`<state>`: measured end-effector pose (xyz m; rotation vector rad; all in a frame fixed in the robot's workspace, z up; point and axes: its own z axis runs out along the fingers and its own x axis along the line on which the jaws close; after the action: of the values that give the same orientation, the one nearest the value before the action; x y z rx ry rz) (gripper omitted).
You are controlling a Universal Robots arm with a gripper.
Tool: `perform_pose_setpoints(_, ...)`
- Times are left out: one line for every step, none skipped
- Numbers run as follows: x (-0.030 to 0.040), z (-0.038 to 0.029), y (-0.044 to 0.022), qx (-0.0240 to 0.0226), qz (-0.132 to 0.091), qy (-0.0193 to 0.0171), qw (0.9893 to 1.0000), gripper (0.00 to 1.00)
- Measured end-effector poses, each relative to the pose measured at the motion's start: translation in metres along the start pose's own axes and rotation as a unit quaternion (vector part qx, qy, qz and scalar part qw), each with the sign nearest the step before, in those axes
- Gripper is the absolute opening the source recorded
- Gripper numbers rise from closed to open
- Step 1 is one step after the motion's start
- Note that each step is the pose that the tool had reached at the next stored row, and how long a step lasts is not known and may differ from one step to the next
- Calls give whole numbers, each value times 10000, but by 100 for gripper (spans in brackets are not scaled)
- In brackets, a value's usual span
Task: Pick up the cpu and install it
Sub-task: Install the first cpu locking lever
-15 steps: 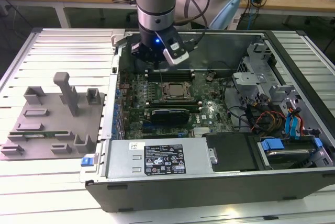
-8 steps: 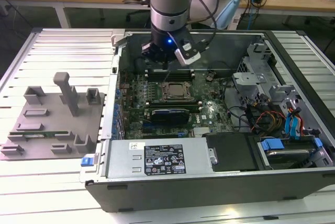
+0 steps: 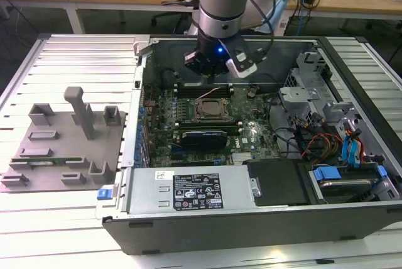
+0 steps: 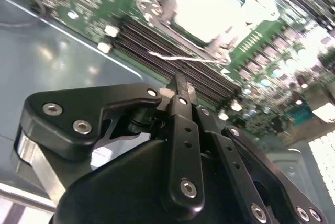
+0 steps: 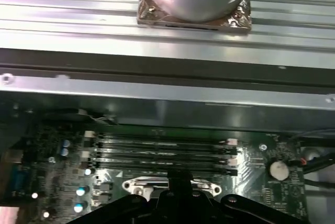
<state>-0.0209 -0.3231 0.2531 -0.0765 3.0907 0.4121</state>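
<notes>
In the second wrist view the gripper [image 4: 180, 85] has its black jaws drawn together at the tip, and nothing can be made out between them. The cpu [image 4: 209, 5] lies just beyond that tip, its pale silvery top bright inside the metal-framed socket [image 4: 157, 9] on the green motherboard [image 4: 272, 62]. In the exterior view the gripper [image 3: 217, 68] hangs over the open computer case [image 3: 251, 225], just behind the socket [image 3: 212, 108] (a blue light glows on the wrist). To the exterior view's left, a grey tray [image 3: 38, 162] rests on the ribbed worktop [image 3: 69, 231], well apart from the arm.
</notes>
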Motion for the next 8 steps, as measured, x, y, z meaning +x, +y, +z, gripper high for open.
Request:
perform_pose_setpoints(-81, 3, -5, 0, 3, 7, 10000, 11)
perform_pose_setpoints(-170, 7, -10, 0, 5, 14, 10000, 11)
perform_pose_setpoints(-239, 10, -14, 0, 5, 21, 10000, 11)
perform_pose_setpoints(-272, 11, -16, 0, 7, 24, 10000, 11)
perform_pose_setpoints(-318, 13, -18, 0, 8, 27, 10000, 11)
perform_pose_setpoints(-362, 16, -21, -1, 9, 31, 10000, 11)
perform_pose_setpoints(-403, 17, -23, -1, 10, 34, 10000, 11)
perform_pose_setpoints(-455, 19, -27, -1, 11, 39, 10000, 11)
